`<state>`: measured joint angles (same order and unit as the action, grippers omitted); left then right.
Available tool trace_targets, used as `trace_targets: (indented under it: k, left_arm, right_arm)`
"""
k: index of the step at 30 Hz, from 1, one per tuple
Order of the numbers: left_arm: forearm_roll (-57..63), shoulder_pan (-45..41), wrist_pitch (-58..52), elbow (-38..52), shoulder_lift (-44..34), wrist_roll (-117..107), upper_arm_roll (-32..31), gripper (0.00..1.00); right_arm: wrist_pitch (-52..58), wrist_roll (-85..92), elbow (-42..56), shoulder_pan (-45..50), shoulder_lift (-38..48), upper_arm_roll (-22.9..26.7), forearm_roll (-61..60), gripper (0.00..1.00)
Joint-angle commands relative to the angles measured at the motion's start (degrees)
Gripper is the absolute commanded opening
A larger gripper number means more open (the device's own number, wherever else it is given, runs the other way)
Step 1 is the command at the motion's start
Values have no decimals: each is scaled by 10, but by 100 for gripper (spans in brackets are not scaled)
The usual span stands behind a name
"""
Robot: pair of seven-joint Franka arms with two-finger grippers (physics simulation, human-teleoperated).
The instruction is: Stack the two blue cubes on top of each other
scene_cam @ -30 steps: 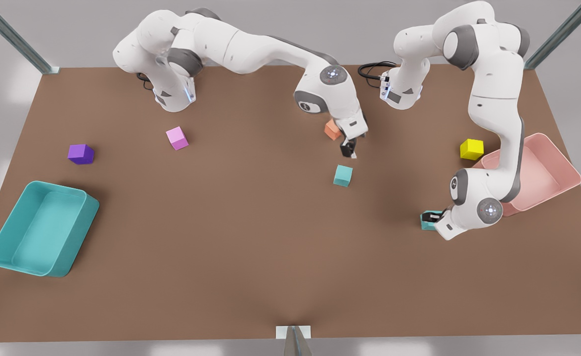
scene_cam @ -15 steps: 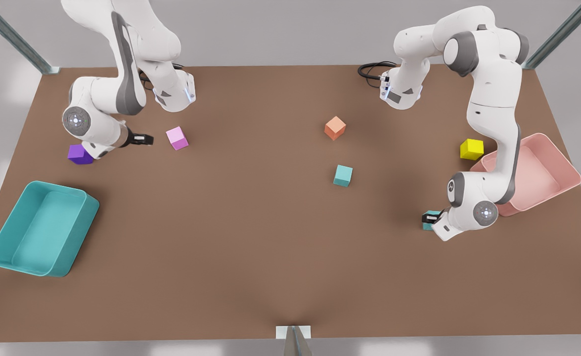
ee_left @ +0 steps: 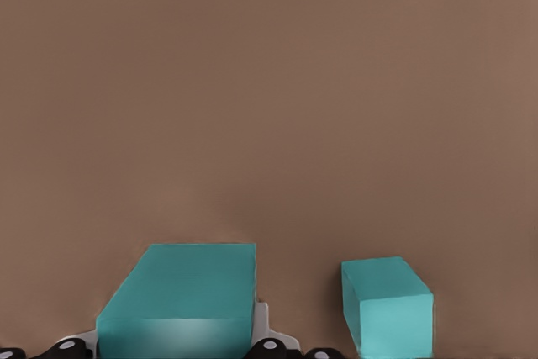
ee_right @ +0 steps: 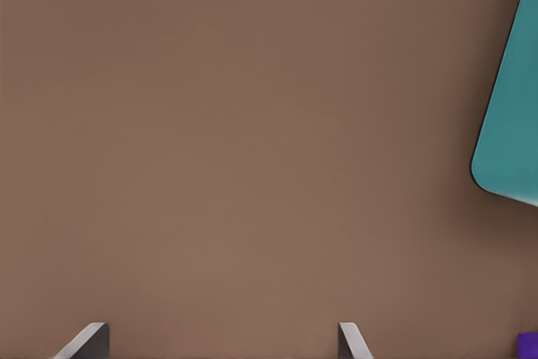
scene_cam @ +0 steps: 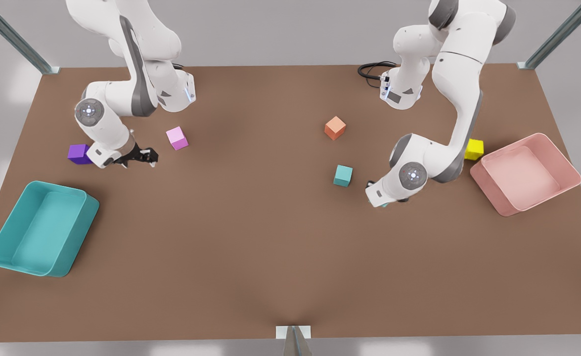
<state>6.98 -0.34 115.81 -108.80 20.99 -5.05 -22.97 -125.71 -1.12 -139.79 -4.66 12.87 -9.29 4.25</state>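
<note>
Carrying one blue cube (ee_left: 181,296) clamped in its fingers, the left hand (scene_cam: 380,198) hung just beside the second blue cube (scene_cam: 343,175) on the bench (scene_cam: 250,247). It should rise, centre squarely above, then lower. Beyond that cube sat an orange cube (scene_cam: 335,127), clear of the path. The right hand (scene_cam: 142,157), fingers spread, waited far off near the purple cube (scene_cam: 78,153).

One teal cube (scene_cam: 343,175) resting on table, second teal cube (ee_left: 181,300) held beside it

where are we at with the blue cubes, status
Left gripper shut on one blue cube, carried beside the other blue cube. Right gripper open, waiting near the purple cube. Nothing between the cubes.
</note>
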Motion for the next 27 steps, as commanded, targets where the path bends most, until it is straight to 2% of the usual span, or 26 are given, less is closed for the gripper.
trace_targets:
  k: [1,7,10,11,13,27]
  left_arm:
    - [-1,-2,-23,-12,-6,-227,-20,71]
    - [-1,-9,-2,-15,-17,-263,-52,71]
    - [-1,-35,45,-37,-12,-298,-52,71]
    - [-1,-43,46,-41,-15,-312,-52,71]
    - [-1,-47,46,-46,-17,-318,-53,71]
    - [12,-47,117,-120,-27,-327,-61,70]
  right_arm:
    - [-17,-70,0,-20,1,-18,59,100]
    - [-2,-26,13,-40,15,-13,42,100]
    - [57,-27,47,-32,17,-17,38,100]
    - [64,-28,48,-38,21,-17,-13,100]
    - [177,-28,105,-40,35,-14,-15,100]
    - [160,-28,104,-47,5,-17,-18,100]
